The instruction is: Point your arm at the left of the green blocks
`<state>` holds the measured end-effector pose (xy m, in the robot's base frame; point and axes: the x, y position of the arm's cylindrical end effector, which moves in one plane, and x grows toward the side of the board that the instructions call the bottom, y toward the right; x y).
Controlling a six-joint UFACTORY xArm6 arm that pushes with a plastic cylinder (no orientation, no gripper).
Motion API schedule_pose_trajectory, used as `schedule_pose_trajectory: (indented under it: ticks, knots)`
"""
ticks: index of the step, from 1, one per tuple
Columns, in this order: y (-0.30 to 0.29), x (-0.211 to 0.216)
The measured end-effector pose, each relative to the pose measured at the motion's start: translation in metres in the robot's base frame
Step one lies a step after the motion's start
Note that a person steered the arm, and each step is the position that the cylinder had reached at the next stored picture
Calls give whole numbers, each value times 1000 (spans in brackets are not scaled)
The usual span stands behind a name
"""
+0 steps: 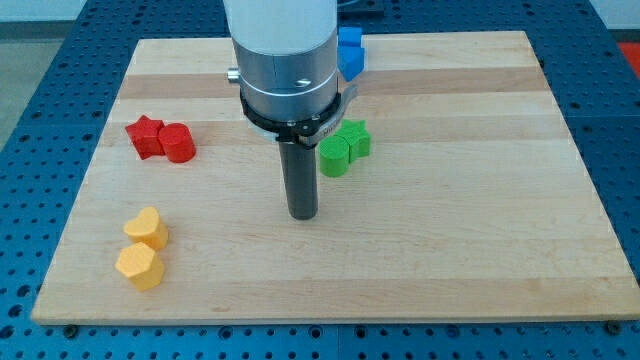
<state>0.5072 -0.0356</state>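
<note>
Two green blocks sit touching just right of the board's middle: a green cylinder-like block [334, 156] and a green star-like block [355, 139] behind it to the right. My tip [303, 214] rests on the board below and to the left of the green cylinder-like block, a short gap away. The rod's upper part and the arm's grey body [285, 60] stand just left of the green blocks.
Two red blocks, a star [146, 136] and a cylinder [178, 143], lie at the view's left. Two yellow blocks, a heart [148, 228] and a hexagon [139, 266], lie at the lower left. A blue block [349, 52] is partly hidden behind the arm near the wooden board's [480, 200] top edge.
</note>
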Motion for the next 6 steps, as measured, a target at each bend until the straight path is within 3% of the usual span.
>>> schedule_pose_trajectory:
  ticks: [6]
  knots:
    - [-23,-14]
